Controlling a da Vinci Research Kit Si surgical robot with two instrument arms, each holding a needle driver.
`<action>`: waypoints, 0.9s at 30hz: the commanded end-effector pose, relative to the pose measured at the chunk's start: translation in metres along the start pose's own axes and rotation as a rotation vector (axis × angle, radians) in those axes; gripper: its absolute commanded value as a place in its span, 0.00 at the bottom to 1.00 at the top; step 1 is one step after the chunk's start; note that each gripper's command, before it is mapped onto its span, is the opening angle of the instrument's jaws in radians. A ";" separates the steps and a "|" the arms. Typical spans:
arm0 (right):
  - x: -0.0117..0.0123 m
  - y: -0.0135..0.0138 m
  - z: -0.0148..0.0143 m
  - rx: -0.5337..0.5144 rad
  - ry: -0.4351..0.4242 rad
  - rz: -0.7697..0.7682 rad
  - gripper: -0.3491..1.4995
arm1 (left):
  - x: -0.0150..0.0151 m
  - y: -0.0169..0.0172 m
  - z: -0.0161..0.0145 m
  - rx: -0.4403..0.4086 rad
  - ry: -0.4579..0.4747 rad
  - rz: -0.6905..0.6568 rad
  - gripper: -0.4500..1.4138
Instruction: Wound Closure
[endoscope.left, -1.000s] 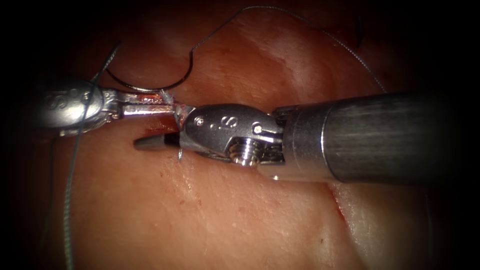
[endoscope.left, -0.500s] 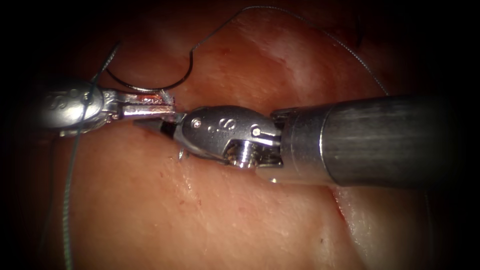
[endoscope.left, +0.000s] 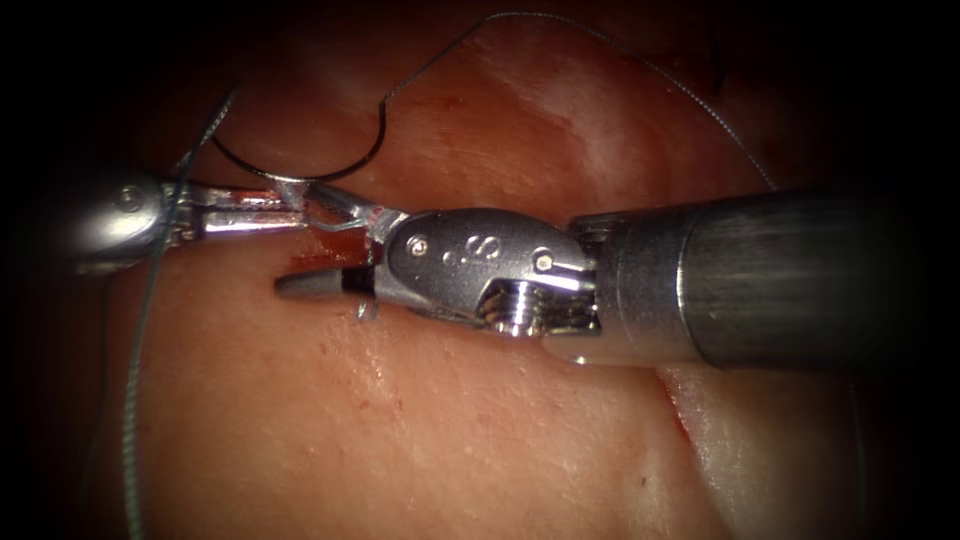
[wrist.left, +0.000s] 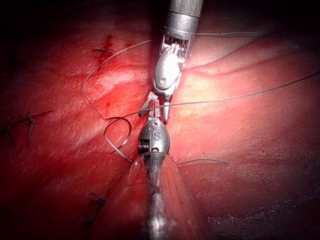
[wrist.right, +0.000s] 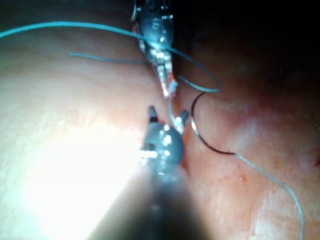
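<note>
Your left pincer is closed on the thread. Your right pincer gapes wide, holding nothing. The needle lies loose on the tissue just behind them. It looks thin, stiff and slippery; grip its middle.

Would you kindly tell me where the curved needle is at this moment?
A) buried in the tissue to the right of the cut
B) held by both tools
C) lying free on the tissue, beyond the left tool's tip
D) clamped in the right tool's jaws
C: the needle lies as a dark arc on the tissue, just past the left tool, with neither tool's jaws on it.
</note>
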 end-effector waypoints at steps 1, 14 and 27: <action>-0.0004 -0.0004 -0.0010 0.001 -0.002 0.003 0.90 | -0.0008 0.0001 -0.0001 0.003 0.000 0.001 0.00; -0.0006 0.0008 -0.0092 -0.076 -0.021 0.020 0.92 | -0.0034 0.0010 -0.0072 -0.025 -0.002 0.005 0.00; -0.0011 -0.0002 -0.0080 -0.084 -0.024 0.018 0.92 | -0.0099 -0.0046 -0.0144 0.124 -0.076 0.001 0.00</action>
